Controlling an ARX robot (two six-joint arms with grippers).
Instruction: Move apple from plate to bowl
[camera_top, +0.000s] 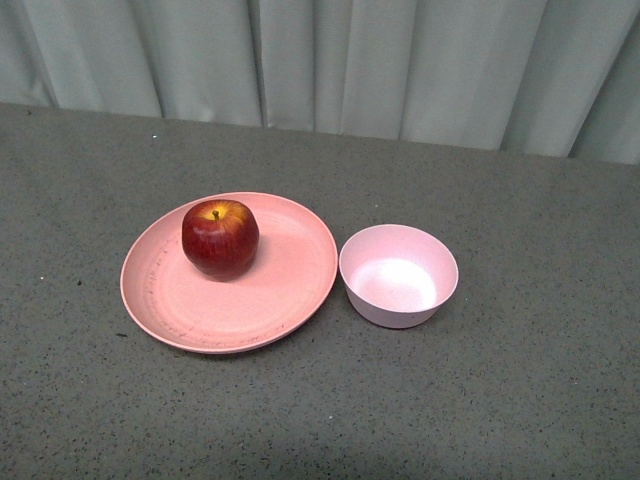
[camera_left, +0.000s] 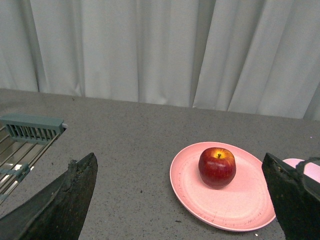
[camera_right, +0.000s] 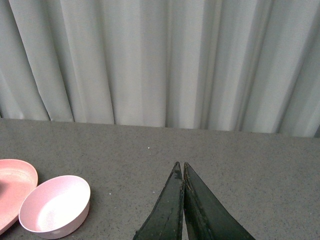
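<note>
The dark red apple (camera_top: 220, 237) with a yellow patch at its stem stands upright on the wide salmon-pink plate (camera_top: 285, 290), toward its back left. The small pale pink bowl (camera_top: 398, 276) stands empty just right of the plate. Neither gripper shows in the front view. In the left wrist view my left gripper (camera_left: 180, 165) is open and empty, its jaws wide apart, with the apple (camera_left: 217, 166) and plate (camera_left: 200, 197) ahead between them. In the right wrist view my right gripper (camera_right: 180, 165) is shut and empty above bare table, the bowl (camera_right: 55, 204) off to one side.
Everything rests on a grey speckled table (camera_top: 520, 400) with a pale curtain (camera_top: 400, 60) behind its far edge. A grey rack with metal bars (camera_left: 25, 145) lies at the table's edge in the left wrist view.
</note>
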